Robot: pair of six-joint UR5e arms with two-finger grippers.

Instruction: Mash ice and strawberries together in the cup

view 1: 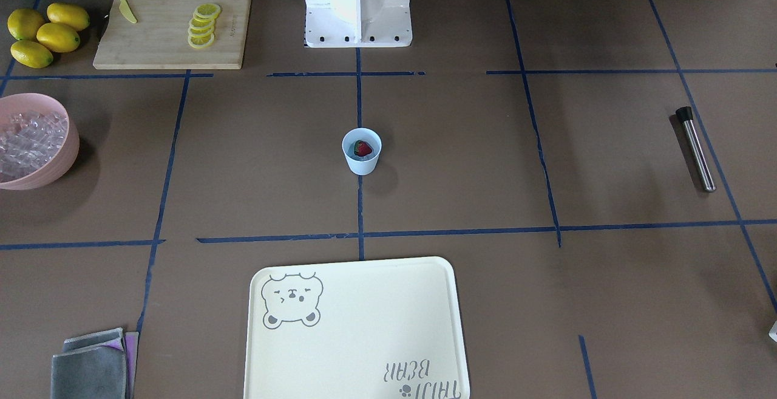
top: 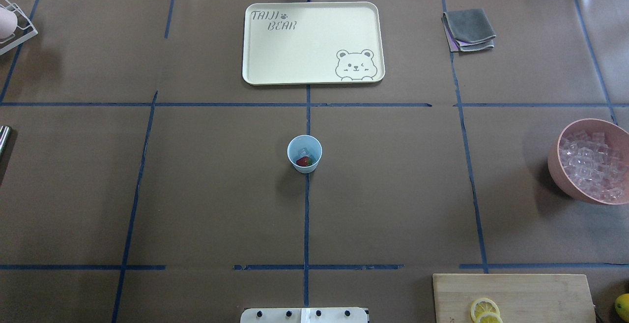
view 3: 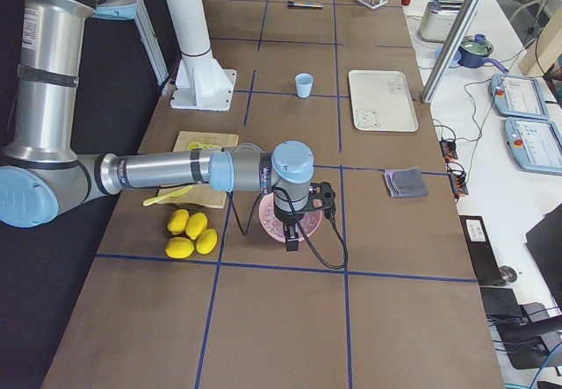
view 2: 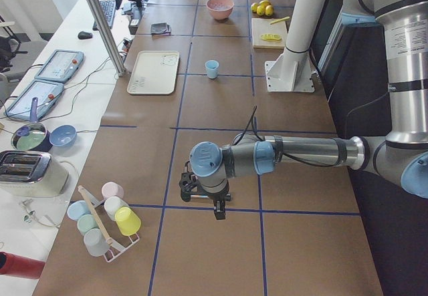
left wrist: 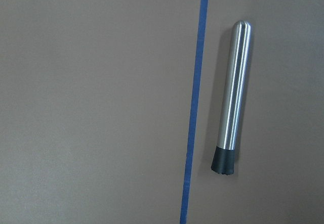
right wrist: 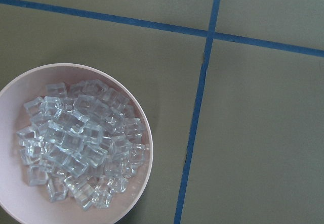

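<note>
The pale-blue cup (view 1: 362, 159) stands at the table's middle, also in the overhead view (top: 304, 165). In it lie a dark-red strawberry (view 1: 363, 148) and a clear ice cube (top: 303, 151). More ice (right wrist: 81, 143) fills the pink bowl (right wrist: 145, 133). A steel muddler with a black tip (left wrist: 233, 113) lies on the table (view 1: 696, 148). My left gripper (view 2: 217, 208) hovers over the muddler, seen only in the left side view. My right gripper (view 3: 292, 234) hovers over the pink bowl, seen only in the right side view. I cannot tell whether either is open or shut.
A cream bear tray (top: 275, 57) lies beyond the cup. A cutting board (view 1: 158, 40) holds lemon slices (view 1: 203, 25) and a yellow knife (view 1: 123, 0), with whole lemons (view 1: 45, 34) beside it. Folded grey cloths (top: 469, 29) and a rack of cups (view 2: 107, 219) stand at the edges.
</note>
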